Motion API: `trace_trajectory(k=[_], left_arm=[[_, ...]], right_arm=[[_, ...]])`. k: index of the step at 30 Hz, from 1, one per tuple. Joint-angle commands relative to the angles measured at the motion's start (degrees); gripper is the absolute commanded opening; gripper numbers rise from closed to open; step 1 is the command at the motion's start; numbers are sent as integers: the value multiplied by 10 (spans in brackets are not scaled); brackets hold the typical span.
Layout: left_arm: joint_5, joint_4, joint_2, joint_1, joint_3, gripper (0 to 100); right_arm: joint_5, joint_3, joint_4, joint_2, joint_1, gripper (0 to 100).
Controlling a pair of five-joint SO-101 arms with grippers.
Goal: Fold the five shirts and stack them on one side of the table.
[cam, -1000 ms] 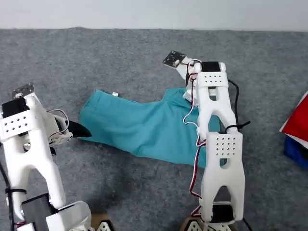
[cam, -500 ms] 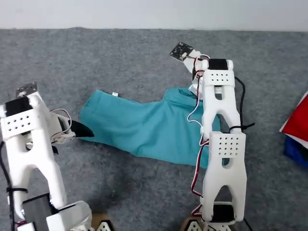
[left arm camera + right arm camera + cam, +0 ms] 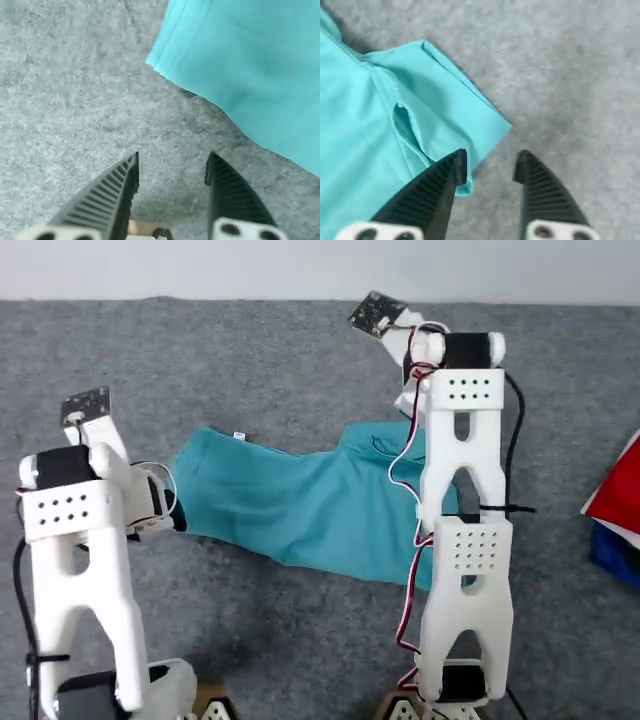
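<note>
Right arm had risen, left claw [image 3: 172, 156] parted and empty over grey surface [image 3: 60, 90], corner of teal shirt [image 3: 260, 65] just ahead, right claw [image 3: 492, 155] parted, empty, at its sleeve edge

Bright, even, glare-free light, with soft narrow shadows along the shirt [image 3: 250, 60] edges.

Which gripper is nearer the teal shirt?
Right. The right gripper hangs at a sleeve edge of the teal shirt; the left gripper is short of its corner, over bare table.
</note>
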Motion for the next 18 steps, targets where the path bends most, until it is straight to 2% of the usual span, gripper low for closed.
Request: trace_trajectory(k=[1, 11, 18], left_arm=[[-3, 18, -19, 7, -2, 203], [-3, 18, -21, 7, -2, 200], [-3, 18, -23, 7, -2, 200]], right_arm=[[1, 36, 26, -52, -6, 8], [3, 378, 23, -223, -44, 8], [2, 464, -30, -248, -25, 8]])
